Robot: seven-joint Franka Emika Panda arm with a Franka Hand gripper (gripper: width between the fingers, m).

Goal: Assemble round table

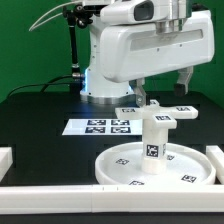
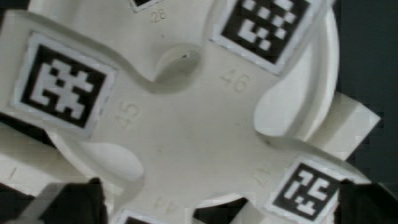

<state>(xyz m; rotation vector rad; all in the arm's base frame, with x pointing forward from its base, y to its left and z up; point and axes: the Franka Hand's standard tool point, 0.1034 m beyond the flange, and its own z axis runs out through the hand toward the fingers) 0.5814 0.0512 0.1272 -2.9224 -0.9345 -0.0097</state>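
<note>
Large rimmed round disc (image 1: 160,167) lying flat on the black table (image 1: 40,110), near the front border rail (image 1: 60,190). Short cylindrical post (image 1: 153,145) standing upright in the middle of the disc, two square tags on its side. Four-armed cross piece (image 1: 158,113) sitting on top of the post (filling nearly the whole wrist view (image 2: 178,110)). Gripper (image 1: 162,88) just above the cross piece; open. Marker board (image 1: 100,126) behind the disc.

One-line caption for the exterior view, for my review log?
Cross piece sits atop the upright post standing in the round disc, with the Panda arm behind and the marker board beyond.
</note>
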